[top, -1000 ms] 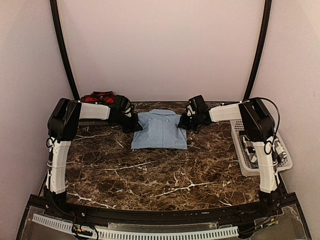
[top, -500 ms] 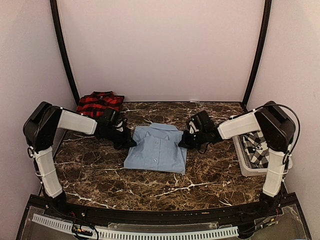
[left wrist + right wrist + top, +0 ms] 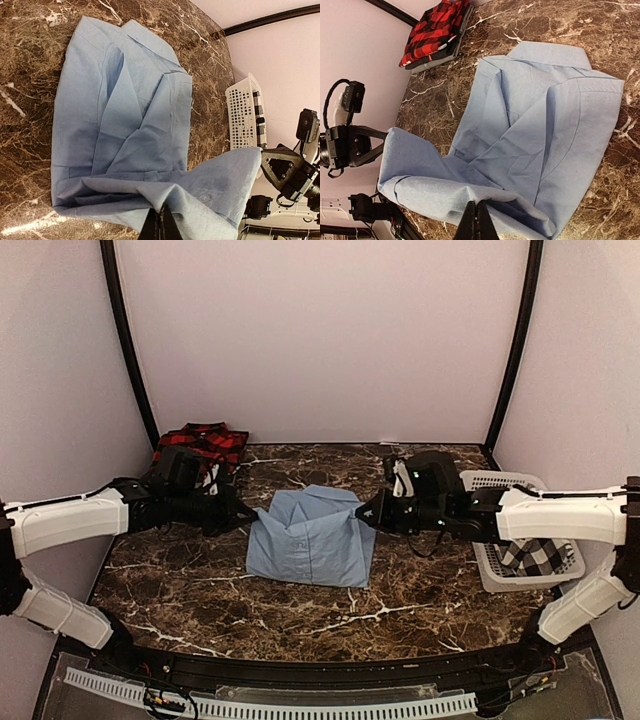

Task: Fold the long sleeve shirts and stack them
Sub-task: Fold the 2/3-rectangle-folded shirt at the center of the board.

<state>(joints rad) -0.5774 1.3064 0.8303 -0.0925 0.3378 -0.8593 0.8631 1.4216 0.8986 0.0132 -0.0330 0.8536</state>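
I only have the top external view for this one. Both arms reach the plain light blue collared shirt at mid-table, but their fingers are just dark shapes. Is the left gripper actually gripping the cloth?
Observer: Yes. Its wrist view shows the left gripper shut on a raised flap of the plain light blue collared shirt.
Operator: And the right one?
Observer: The right gripper is pinched shut on the shirt's edge too, with that fold lifted off the marble-patterned table.
Operator: Anything on the lifted cloth?
Observer: A small button shows on the raised flap.
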